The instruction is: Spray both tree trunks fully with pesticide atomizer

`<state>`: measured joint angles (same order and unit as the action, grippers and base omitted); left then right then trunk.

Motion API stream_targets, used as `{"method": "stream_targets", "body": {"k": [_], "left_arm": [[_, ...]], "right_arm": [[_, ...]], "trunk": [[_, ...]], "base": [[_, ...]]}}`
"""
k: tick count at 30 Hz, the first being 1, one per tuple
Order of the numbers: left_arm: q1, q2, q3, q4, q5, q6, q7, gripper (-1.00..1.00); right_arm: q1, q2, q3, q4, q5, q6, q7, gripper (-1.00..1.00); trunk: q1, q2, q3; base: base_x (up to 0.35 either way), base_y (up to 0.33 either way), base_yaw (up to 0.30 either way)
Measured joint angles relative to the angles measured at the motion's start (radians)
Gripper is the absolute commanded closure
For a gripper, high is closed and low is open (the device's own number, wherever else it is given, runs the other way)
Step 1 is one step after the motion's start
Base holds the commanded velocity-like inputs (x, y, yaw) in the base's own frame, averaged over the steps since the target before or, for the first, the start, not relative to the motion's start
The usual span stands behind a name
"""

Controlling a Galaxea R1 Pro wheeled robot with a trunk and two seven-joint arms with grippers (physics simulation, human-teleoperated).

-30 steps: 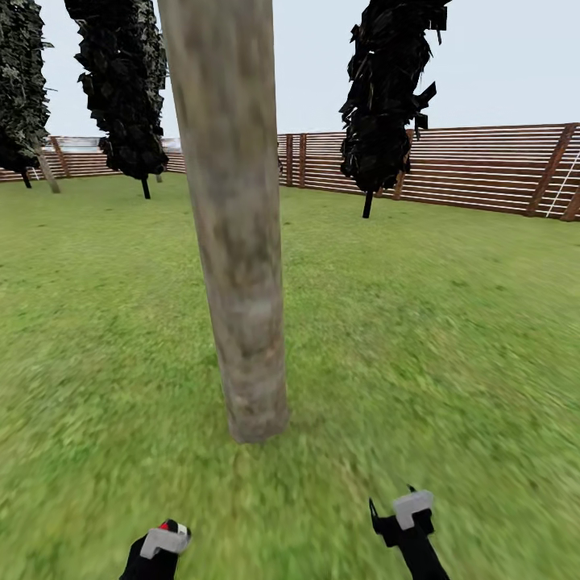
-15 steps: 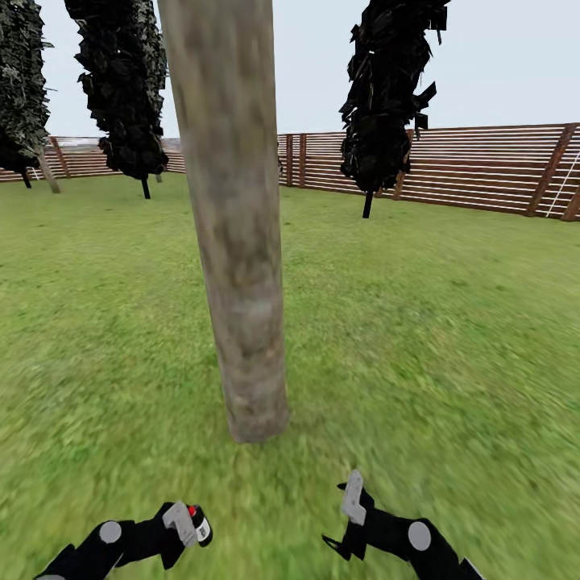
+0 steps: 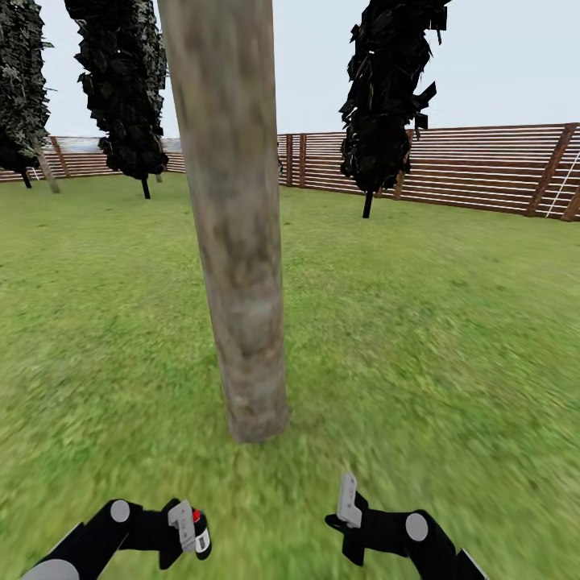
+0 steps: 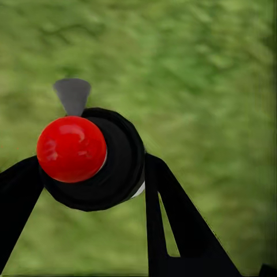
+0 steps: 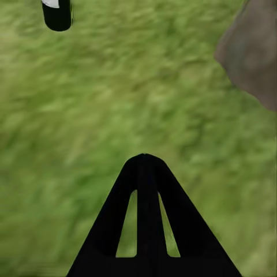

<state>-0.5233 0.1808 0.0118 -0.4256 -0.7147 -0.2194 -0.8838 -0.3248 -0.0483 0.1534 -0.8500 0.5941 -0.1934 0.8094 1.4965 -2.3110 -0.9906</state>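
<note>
Gripping pesticide atomizer (image 3: 198, 532) in left pincer (image 3: 187, 528), tree trunk (image 3: 238, 242) ahead

The grass lawn (image 3: 451, 338) extended to a brown slatted fence (image 3: 483, 165). Two black cypress-like trees (image 3: 387, 97) stood near it. Sky (image 3: 499, 64) was pale and overcast.

This is an outdoor garden, a simulator's render. A green grass lawn (image 3: 451, 338) covers the ground, ringed at 12 to 2 o'clock by a brown horizontal-slat wooden fence (image 3: 483, 165). A thick pale grey-beige mottled tree trunk (image 3: 238, 242) rises at 12 o'clock; black cypress-like trees with thin dark stems (image 3: 387, 89) stand by the fence under a pale grey sky (image 3: 507, 56).
</note>
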Motion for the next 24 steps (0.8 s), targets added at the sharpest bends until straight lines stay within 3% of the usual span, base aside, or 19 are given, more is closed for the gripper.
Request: {"method": "stream_targets", "body": {"k": [3, 7, 10, 14, 17, 21, 24], "left_arm": [[-0.001, -0.022, -0.002, -0.002, -0.039, 0.006, -0.003, 1.0], [-0.011, -0.046, -0.013, -0.007, -0.081, 0.017, -0.021, 1.0], [-0.02, -0.065, -0.016, -0.026, -0.116, 0.052, -0.031, 1.0], [-0.021, -0.087, -0.017, -0.036, -0.139, 0.063, -0.041, 1.0], [-0.022, -0.113, -0.017, -0.039, -0.178, 0.066, -0.046, 1.0], [-0.023, -0.14, -0.016, -0.054, -0.218, 0.067, -0.049, 1.0], [-0.023, -0.146, -0.016, -0.059, -0.225, 0.067, -0.062, 1.0]], "right_arm": [[-0.004, 0.006, 0.001, -0.017, -0.002, 0.0, 0.01, 1.0], [-0.009, 0.039, 0.003, -0.02, 0.0, -0.001, 0.019, 1.0], [-0.014, 0.062, 0.004, -0.021, 0.001, -0.001, 0.065, 1.0], [-0.023, 0.068, 0.004, -0.021, 0.001, -0.001, 0.088, 1.0], [-0.027, 0.075, 0.005, -0.021, 0.001, -0.001, 0.093, 1.0], [-0.029, 0.089, 0.066, -0.023, 0.001, -0.002, 0.094, 1.0], [-0.033, 0.092, 0.083, -0.024, 0.0, -0.001, 0.094, 1.0]], "trunk": [[0.0, 0.0, 0.0], [0.0, 0.0, 0.0], [0.0, 0.0, 0.0], [0.0, 0.0, 0.0], [0.0, 0.0, 0.0], [0.0, 0.0, 0.0], [0.0, 0.0, 0.0]], "base": [[0.0, 0.0, 0.0], [0.0, 0.0, 0.0], [0.0, 0.0, 0.0], [0.0, 0.0, 0.0], [0.0, 0.0, 0.0], [0.0, 0.0, 0.0], [0.0, 0.0, 0.0]]}}
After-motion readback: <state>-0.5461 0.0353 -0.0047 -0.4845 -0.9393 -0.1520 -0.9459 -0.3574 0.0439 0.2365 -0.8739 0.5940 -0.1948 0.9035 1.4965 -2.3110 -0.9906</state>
